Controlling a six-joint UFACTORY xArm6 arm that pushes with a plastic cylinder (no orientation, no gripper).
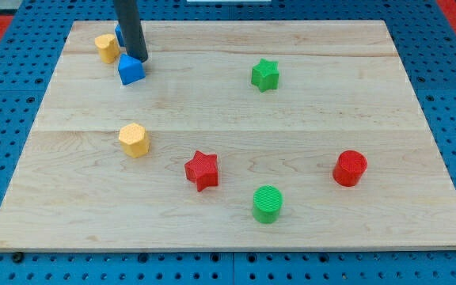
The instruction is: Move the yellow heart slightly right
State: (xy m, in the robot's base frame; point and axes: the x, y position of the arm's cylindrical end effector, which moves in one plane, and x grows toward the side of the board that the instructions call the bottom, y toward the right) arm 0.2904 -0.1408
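A yellow block [107, 47], which looks like the heart, sits near the top left corner of the wooden board [228, 229]. My tip [140, 58] is just to its right, apart from it, at the upper right edge of a blue block [131, 70]. A second blue block [119, 34] is mostly hidden behind the rod, right of the yellow heart's top. A second yellow block [134, 140], a hexagon shape, lies lower on the left half.
A green star [265, 74] lies above centre. A red star [203, 169] lies below centre. A green cylinder [267, 203] is near the bottom edge. A red cylinder [350, 168] is at the right. Blue pegboard surrounds the board.
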